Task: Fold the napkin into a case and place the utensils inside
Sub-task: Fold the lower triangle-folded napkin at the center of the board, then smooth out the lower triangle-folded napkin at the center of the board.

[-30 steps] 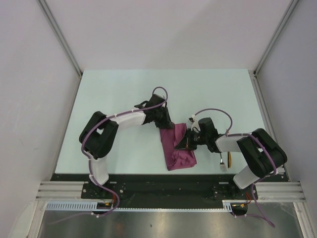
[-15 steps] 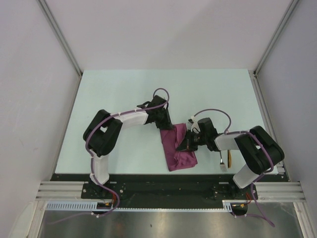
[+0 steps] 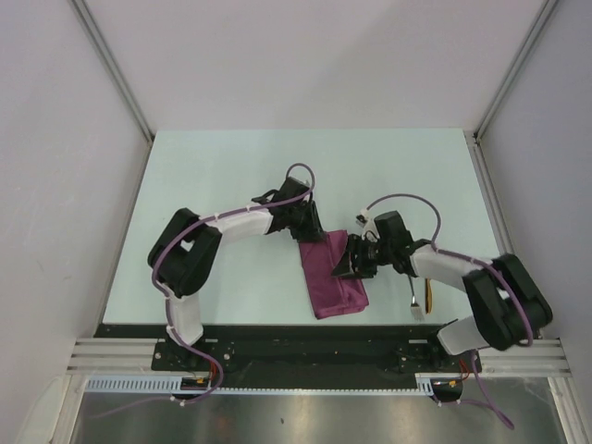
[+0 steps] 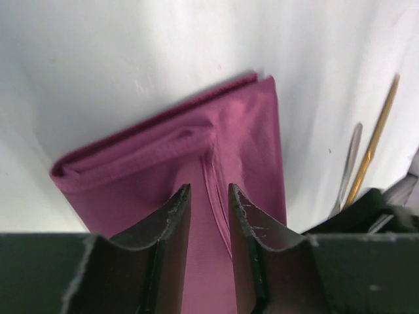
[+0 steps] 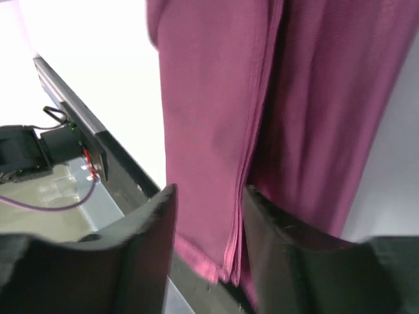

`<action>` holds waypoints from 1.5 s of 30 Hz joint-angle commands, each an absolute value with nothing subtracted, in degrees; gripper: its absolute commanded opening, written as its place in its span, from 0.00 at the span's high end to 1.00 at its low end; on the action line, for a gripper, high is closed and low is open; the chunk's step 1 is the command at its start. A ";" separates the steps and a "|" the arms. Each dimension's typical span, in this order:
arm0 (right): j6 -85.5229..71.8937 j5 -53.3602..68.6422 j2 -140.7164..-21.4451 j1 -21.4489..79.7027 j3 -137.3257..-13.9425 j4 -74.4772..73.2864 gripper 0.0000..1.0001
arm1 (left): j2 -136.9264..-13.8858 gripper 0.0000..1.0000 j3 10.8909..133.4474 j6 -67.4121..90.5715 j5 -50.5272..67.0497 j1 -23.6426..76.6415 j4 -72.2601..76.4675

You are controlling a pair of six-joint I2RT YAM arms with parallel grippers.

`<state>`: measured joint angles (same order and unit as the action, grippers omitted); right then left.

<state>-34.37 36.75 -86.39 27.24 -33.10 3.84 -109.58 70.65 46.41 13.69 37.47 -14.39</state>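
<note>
Napkin [image 3: 331, 277], folded to a strip, stretching lengthwise straight ahead of left claw [image 4: 208, 193], right claw [image 5: 209, 193] at its side. Right jaws spread astride the layered edge; left jaws narrowly parted over a crease, grip unclear. Utensils [image 4: 352, 154] behind right claw, parallel to the strip, nearest that arm.

Looking like a robotics lab test cell, not a home or kitchen: being boxed in by plain white panels [image 3: 305, 55] set in aluminium posts [image 3: 113, 74]. Showing a pale bench [image 3: 222, 166] with the left arm [image 3: 185, 254] and right arm [image 3: 490, 287], both trailing purple cables, bolted to a black base plate [image 3: 305, 356] beside slotted aluminium rails [image 3: 111, 353].
</note>
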 commanded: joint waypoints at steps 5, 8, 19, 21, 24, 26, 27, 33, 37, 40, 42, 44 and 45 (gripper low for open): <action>-24.52 26.37 -71.64 30.39 -40.52 -21.71 0.45 | -99.94 0.65 65.57 43.86 19.15 38.58 -10.90; -28.38 28.65 -71.02 35.66 -38.33 -17.42 0.48 | -97.13 0.68 62.32 43.59 18.55 38.50 -10.55; -35.68 31.12 -79.45 44.56 -28.93 6.41 0.77 | -103.61 0.83 60.99 43.68 22.06 33.40 -4.31; -35.60 29.80 -79.80 44.56 -27.17 7.73 0.78 | -105.72 0.83 63.01 43.33 22.23 33.49 -4.31; -34.89 29.18 -80.24 43.25 -26.19 7.73 0.79 | -109.68 0.85 64.07 43.68 23.99 33.66 -3.61; -34.80 29.53 -78.33 42.46 -27.33 5.64 0.79 | -108.56 0.87 63.72 44.03 25.05 34.19 -1.85; -34.89 29.44 -76.83 42.54 -27.59 5.02 0.79 | -107.76 0.86 63.63 43.86 24.70 34.36 -2.11; -35.77 29.00 -74.09 44.03 -29.79 2.02 0.78 | -101.62 0.79 62.23 43.24 24.52 34.19 -5.18; -33.67 26.64 -73.74 39.40 -30.23 -4.20 0.76 | -97.92 0.79 58.28 43.86 25.48 34.98 -4.22; -32.08 22.87 -68.75 33.52 -31.28 -12.28 0.67 | -95.72 0.79 55.12 43.86 26.45 37.43 -3.26; -31.38 19.88 -63.56 31.21 -32.51 -18.67 0.52 | -94.66 0.78 52.05 45.34 27.07 38.84 -1.07; -30.59 16.52 -60.40 27.52 -33.84 -21.17 0.43 | -93.69 0.73 50.46 46.23 27.07 41.12 3.24; -30.15 17.05 -60.12 26.38 -34.01 -22.66 0.40 | -93.78 0.70 51.06 45.53 26.11 42.00 2.90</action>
